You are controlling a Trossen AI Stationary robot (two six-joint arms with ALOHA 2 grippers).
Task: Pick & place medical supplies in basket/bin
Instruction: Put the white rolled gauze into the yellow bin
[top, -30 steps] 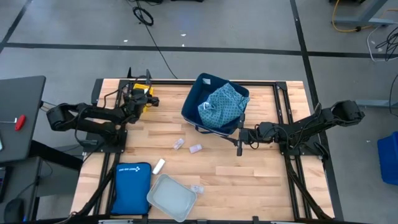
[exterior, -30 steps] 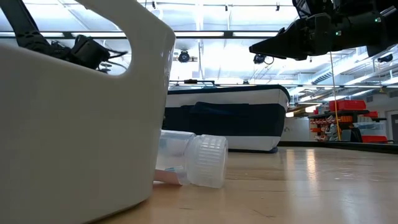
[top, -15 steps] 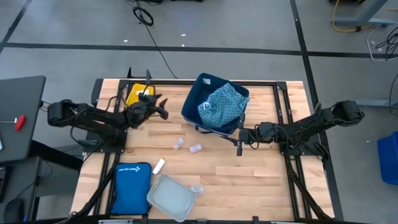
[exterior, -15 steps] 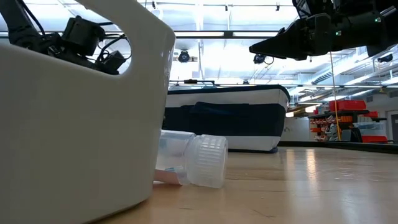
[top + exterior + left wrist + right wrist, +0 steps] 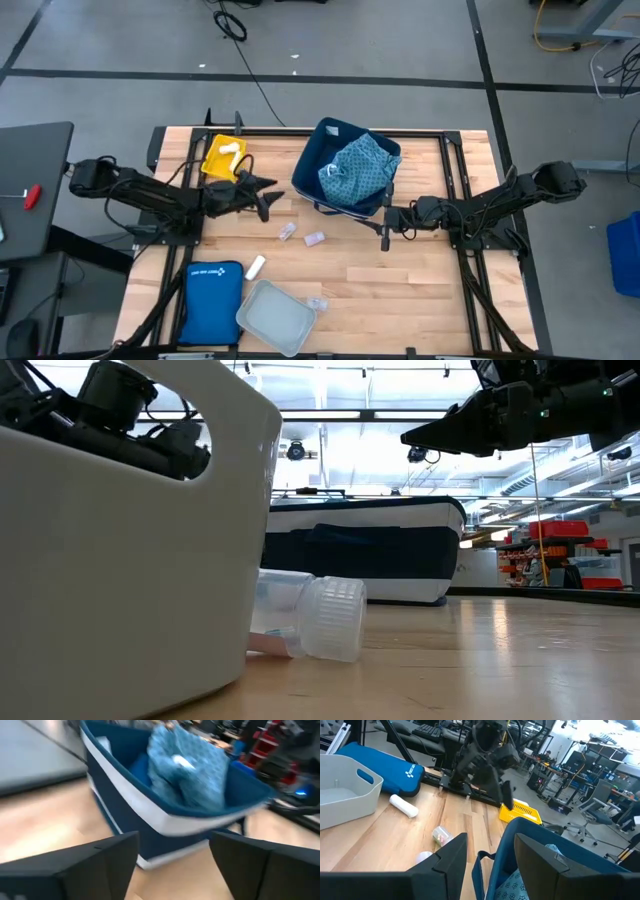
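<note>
The navy soft-sided bin (image 5: 335,150) stands at the far middle of the table with the teal patterned cloth (image 5: 358,168) heaped inside; no dark blue bundle can be made out. The small yellow bin (image 5: 218,158) holds two white pieces (image 5: 232,147). Two small vials (image 5: 287,232) (image 5: 314,239) and a white tube (image 5: 255,266) lie on the wood, and another vial (image 5: 318,303) rests against the grey tray (image 5: 277,317). My left gripper (image 5: 262,195) hovers open between the yellow bin and the navy bin (image 5: 165,815). My right gripper (image 5: 385,228) waits open by the navy bin's near right corner.
The flat blue zip pouch (image 5: 210,300) lies at the near left corner beside the tray. In the low view the tray wall (image 5: 120,560) fills the left, with the capped vial (image 5: 320,620) lying on its side against it. Bare wood spans the near right of the table.
My left gripper has swung from over the yellow bin toward the table's right and a little toward the near edge, ending beside the navy bin and farther than the loose vials. The white pieces in the yellow bin now show uncovered.
</note>
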